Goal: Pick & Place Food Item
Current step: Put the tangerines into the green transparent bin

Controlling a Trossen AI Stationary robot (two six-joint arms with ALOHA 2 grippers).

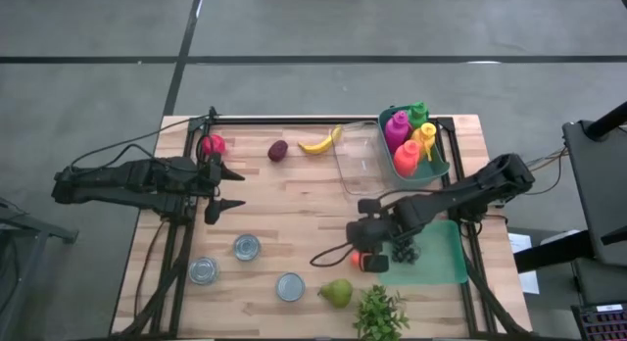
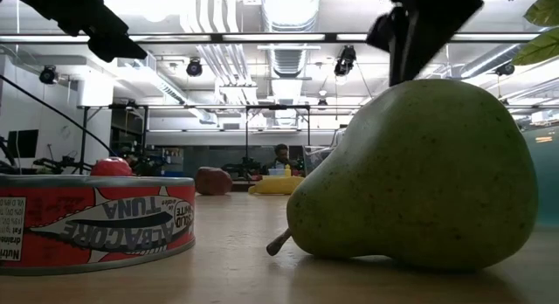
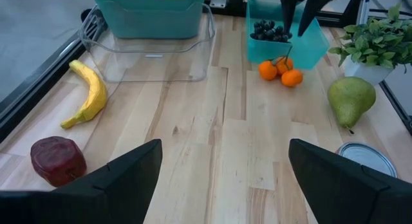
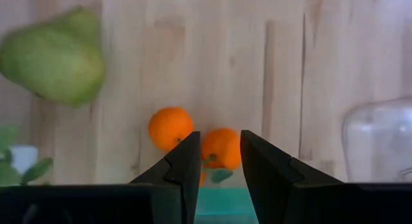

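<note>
Pear (image 2: 419,177): you see it lying on its side on the wood, stem toward the tuna can, in front of the right gripper (image 2: 417,42).
Right gripper: you get only its dark fingers coming down from above, behind the pear.
Tuna can (image 2: 92,221): well to the side of that gripper, clear of the left arm (image 2: 83,20).
Banana (image 2: 278,185): far behind, beside a dark red fruit (image 2: 212,180).

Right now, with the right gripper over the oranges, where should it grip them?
Take the nearer orange across its round middle, from straight above. The right gripper hangs only part open above it, and a second orange sits close alongside, so a side approach would likely bump that.
</note>
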